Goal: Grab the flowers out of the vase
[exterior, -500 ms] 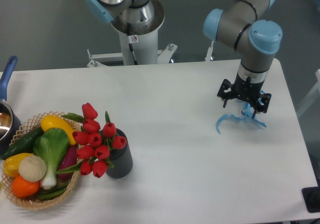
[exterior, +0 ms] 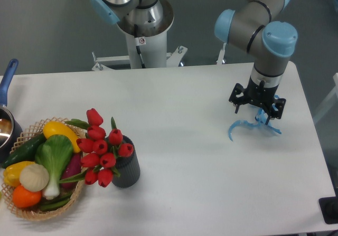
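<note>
Claw [exterior: 254, 129] hangs spread and empty over the white bench [exterior: 200, 167], well apart from flowers [exterior: 102, 147] standing in vase [exterior: 128, 168].

the bench [exterior: 190, 98] is white and fills most of the frame. at lower left stands a woven basket [exterior: 31, 210] of vegetables. the vase [exterior: 127, 167] stands just right of it, touching or nearly so. a pot [exterior: 6, 130] with a blue handle sits at the left edge.
</note>
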Available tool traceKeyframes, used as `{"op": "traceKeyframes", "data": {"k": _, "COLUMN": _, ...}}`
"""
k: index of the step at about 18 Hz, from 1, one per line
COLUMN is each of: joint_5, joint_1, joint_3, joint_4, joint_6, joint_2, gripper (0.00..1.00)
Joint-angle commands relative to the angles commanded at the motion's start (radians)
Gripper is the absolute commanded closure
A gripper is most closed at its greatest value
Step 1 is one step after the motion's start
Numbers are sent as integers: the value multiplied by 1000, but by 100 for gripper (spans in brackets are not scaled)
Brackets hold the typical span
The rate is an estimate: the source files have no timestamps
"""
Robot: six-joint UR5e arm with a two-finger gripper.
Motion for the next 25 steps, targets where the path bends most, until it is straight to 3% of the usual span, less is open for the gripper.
{"op": "traceKeyframes", "data": {"k": 6, "joint_5": -167, "joint_1": -5, "joint_3": -25, "joint_4": 153, "joint_6": -87, "joint_2": 14, "gripper": 0}}
{"op": "traceKeyframes", "data": {"k": 12, "joint_5": -446, "joint_1": -6, "joint_3": -68, "joint_4": 157, "joint_6": -78, "joint_2": 92, "gripper": 0}}
{"op": "traceKeyframes", "data": {"k": 18, "joint_5": -759, "joint_1": -2, "joint_3": -74, "joint_4": 157, "joint_6": -77, "joint_2": 124, "gripper": 0}}
{"op": "traceKeyframes", "data": {"k": 21, "joint_5": -848, "joint_1": 5, "joint_3": -100, "joint_4": 157, "joint_6": -84, "joint_2": 140, "gripper": 0}}
{"op": "traceKeyframes", "data": {"k": 25, "joint_5": -874, "joint_1": -3, "joint_3": -118, "joint_4": 155, "joint_6": -98, "joint_2": 157, "gripper": 0}}
